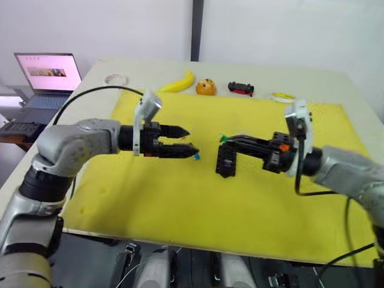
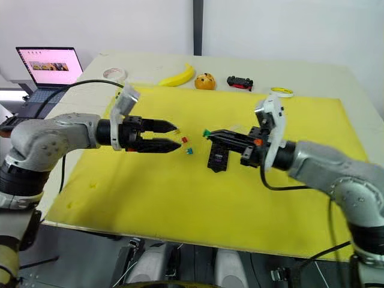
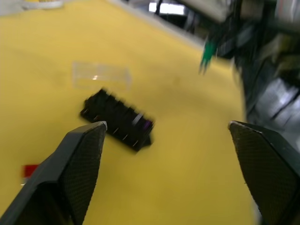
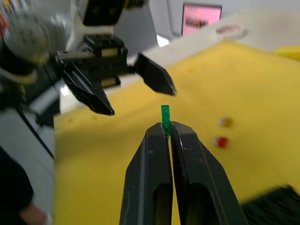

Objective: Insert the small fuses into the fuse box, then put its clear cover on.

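Observation:
The black fuse box lies in the middle of the yellow mat. My right gripper is shut on a green fuse and holds it in the air just above and left of the box. My left gripper hovers open and empty to the left of the box, facing the right one. Under its fingertips lie loose small fuses: a red one, a teal one and an orange one. The clear cover lies flat on the mat close beside the box.
Along the table's far edge lie a banana, a muffin-like bun, a black-and-red toy car and two tape rolls. A laptop stands off the table at the far left.

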`<move>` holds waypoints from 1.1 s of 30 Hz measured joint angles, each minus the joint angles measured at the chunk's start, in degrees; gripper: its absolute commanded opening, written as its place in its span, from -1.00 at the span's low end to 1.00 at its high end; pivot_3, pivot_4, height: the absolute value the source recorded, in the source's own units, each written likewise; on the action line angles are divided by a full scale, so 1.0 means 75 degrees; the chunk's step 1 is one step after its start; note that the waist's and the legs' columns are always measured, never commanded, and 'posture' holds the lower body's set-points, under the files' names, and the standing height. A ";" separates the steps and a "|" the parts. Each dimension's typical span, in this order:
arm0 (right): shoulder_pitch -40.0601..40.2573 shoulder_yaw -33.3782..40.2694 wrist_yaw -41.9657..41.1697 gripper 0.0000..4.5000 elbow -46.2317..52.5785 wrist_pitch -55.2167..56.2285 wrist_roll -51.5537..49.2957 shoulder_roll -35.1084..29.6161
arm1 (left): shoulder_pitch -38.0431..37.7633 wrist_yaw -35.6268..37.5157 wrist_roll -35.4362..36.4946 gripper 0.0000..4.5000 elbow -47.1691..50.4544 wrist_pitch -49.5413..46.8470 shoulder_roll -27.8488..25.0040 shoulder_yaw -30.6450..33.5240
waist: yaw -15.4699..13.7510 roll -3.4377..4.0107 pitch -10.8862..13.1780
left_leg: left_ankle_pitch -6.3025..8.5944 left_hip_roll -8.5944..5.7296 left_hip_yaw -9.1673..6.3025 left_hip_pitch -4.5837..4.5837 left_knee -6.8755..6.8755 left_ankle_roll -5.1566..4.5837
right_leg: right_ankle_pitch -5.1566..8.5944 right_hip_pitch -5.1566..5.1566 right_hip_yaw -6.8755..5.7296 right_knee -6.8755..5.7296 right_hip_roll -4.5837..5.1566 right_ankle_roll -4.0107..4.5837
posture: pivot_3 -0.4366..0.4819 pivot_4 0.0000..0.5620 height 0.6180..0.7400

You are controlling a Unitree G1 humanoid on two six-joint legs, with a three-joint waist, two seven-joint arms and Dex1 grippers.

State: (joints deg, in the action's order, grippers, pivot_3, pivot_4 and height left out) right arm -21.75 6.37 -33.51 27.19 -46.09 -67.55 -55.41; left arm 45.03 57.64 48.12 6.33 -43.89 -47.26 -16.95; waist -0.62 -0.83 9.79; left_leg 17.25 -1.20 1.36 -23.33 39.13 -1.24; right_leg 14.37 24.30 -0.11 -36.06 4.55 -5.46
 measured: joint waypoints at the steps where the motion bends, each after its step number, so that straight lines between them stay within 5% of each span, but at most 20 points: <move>1: -0.0092 -0.0242 -0.0415 -1.00 -0.0177 0.0161 0.0493 -0.0132 | 0.0026 0.0453 -0.0529 0.98 -0.0111 0.0502 -0.0007 -0.0220 | 0.0008 0.0000 0.0000 | 0.0000 0.0003 0.0001 0.0000 0.0001 -0.0001 | 0.0000 0.0001 0.0000 -0.0001 0.0001 -0.0001 | -0.05 -0.47 1.00; 8: -0.0717 -0.1908 -0.2238 -1.00 -0.1444 0.2019 0.4012 -0.0215 | 0.0227 0.1301 -0.2902 0.98 -0.1447 0.2929 0.1323 -0.0734 | -0.0020 -0.0002 0.0002 | 0.0004 -0.0002 0.0002 -0.0012 0.0017 -0.0008 | -0.0015 0.0007 -0.0001 -0.0004 0.0012 -0.0028 | -0.05 -0.47 1.00; 13: -0.1029 -0.2251 -0.2852 -1.00 -0.2216 0.2922 0.5302 0.0129 | 0.0327 0.1480 -0.3904 0.98 -0.2429 0.4001 0.2228 -0.0935 | 0.0002 -0.0005 0.0004 | 0.0006 0.0000 0.0003 -0.0014 0.0017 -0.0012 | -0.0018 0.0015 -0.0003 -0.0009 0.0010 -0.0034 | -0.05 -0.47 1.00; 33: -0.1338 -0.2472 -0.3853 -1.00 -0.3310 0.3774 0.6873 0.0998 | 0.0566 0.1757 -0.5199 0.98 -0.3678 0.5064 0.3343 -0.0840 | -0.0007 -0.0004 0.0003 | 0.0003 0.0001 -0.0001 -0.0013 0.0020 -0.0007 | -0.0019 0.0016 -0.0005 -0.0020 0.0010 -0.0037 | -0.05 -0.47 1.00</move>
State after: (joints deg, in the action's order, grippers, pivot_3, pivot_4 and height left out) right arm -31.79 -12.17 -62.41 2.36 -17.79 -16.00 -47.93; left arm 49.28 70.82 9.13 -21.26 -5.91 -22.18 -23.25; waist -0.67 -0.86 9.82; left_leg 17.27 -1.19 1.35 -23.43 39.28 -1.29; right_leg 14.22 24.41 -0.14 -36.21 4.62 -5.74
